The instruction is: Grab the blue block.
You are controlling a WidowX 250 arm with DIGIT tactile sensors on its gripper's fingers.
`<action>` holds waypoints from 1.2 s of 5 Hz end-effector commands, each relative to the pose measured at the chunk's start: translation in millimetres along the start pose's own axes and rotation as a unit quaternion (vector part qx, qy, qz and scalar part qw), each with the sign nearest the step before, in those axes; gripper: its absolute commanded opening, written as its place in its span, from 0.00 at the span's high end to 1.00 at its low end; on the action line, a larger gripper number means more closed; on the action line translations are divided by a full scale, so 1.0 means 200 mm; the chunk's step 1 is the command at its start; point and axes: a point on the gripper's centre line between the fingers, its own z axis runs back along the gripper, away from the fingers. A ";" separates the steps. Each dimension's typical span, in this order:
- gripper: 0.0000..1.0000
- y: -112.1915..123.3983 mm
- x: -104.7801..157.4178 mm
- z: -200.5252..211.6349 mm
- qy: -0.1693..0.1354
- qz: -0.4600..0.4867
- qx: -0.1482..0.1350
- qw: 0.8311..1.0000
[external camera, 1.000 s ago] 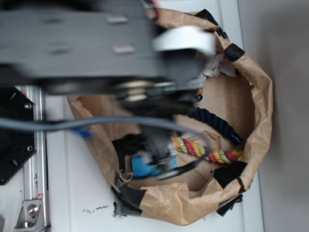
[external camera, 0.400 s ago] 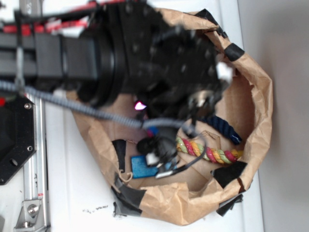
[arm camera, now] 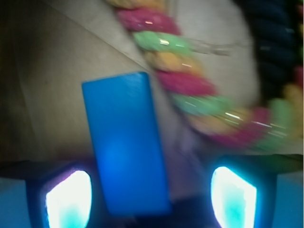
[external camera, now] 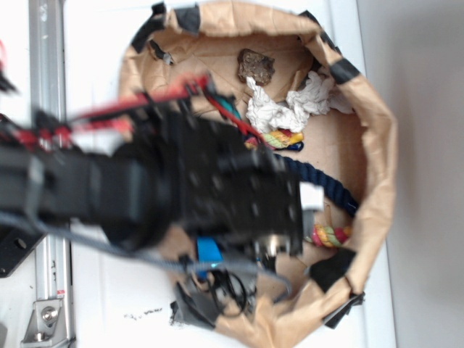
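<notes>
Since the earlier frame the arm has swung down and left, uncovering the white rag [external camera: 290,109] and a brown lump [external camera: 255,66] at the far side of the paper-lined basket [external camera: 377,152]. From the wrist, the hand [arm camera: 151,192] stands open, its fingers [arm camera: 69,197] spread to either side of the blue block [arm camera: 127,142] (blurred, so contact is unclear), which lies flat beside the multicoloured rope [arm camera: 190,90] and near the navy rope [external camera: 330,185].
</notes>
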 end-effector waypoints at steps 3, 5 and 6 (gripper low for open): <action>1.00 0.26 0.06 0.09 -0.092 0.025 0.064 0.993; 1.00 0.41 0.07 0.60 -0.207 -0.004 0.039 0.978; 1.00 0.36 0.06 0.70 -0.183 -0.029 0.006 0.983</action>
